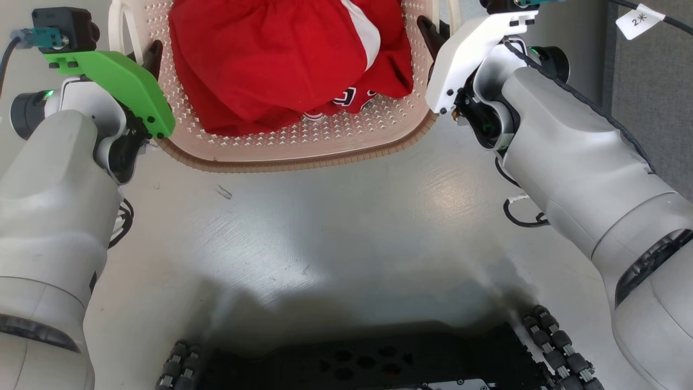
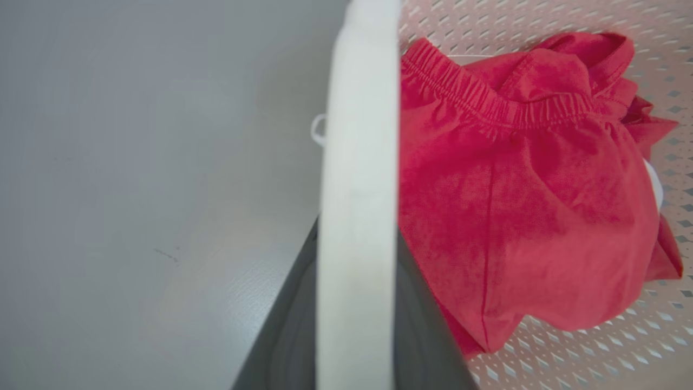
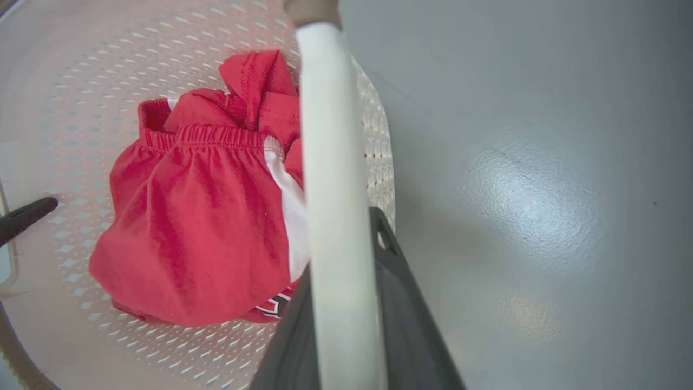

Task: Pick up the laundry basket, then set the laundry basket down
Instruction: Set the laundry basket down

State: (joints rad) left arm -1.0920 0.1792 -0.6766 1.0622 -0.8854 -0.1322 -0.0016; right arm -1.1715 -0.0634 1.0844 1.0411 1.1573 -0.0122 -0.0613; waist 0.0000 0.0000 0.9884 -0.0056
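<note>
The laundry basket (image 1: 292, 156), cream perforated plastic with a brown woven-look rim, sits at the top of the head view with red clothes (image 1: 281, 59) inside. My left gripper (image 1: 153, 58) is shut on the basket's left white loop handle (image 2: 357, 162), with a dark finger on each side of it. My right gripper (image 1: 431, 31) is shut on the right white handle (image 3: 330, 162) in the same way. The red clothes (image 2: 520, 206) lie on the perforated bottom (image 3: 70, 108). A finger (image 3: 24, 216) of the left gripper shows across the basket.
Glossy grey floor (image 1: 335, 233) stretches between the basket and my dark wheeled base (image 1: 368, 363). A black cable (image 1: 520, 214) loops under the right forearm. A darker grey surface (image 1: 655, 81) and a white tag (image 1: 639, 20) lie at the right.
</note>
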